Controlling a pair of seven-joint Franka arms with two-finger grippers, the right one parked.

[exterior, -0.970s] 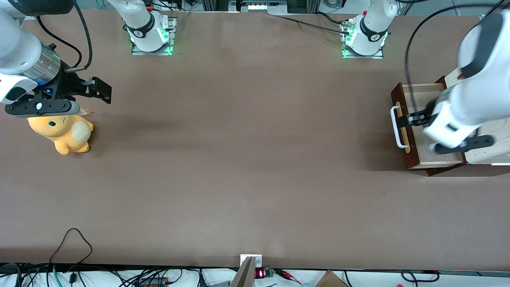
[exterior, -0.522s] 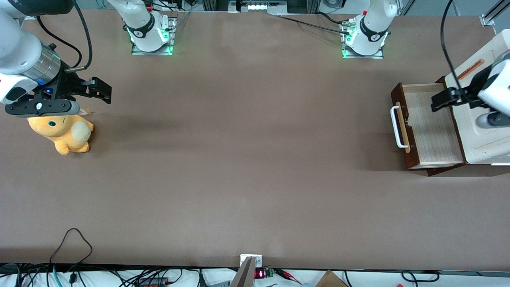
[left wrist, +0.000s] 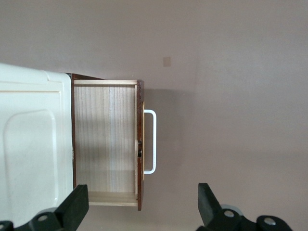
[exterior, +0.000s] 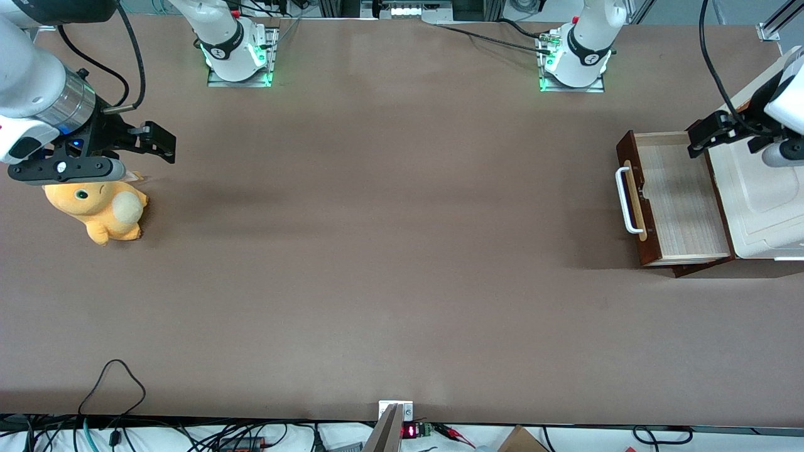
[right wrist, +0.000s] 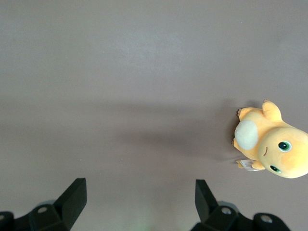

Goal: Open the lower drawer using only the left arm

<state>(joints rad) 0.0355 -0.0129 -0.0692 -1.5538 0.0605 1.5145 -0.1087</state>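
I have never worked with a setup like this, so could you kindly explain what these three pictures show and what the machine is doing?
These are two robot arms bolted to a long brown table. One picture looks down on the whole table from the front; the other two come from cameras on each arm's wrist. The left arm does the work. Its gripper, open with fingers spread wide and holding nothing, hangs above the edge of the white cabinet, clear of the handle. The lower drawer is pulled out, showing a pale wooden inside with nothing in it. Toward the parked arm's end of the table lies an orange plush toy.
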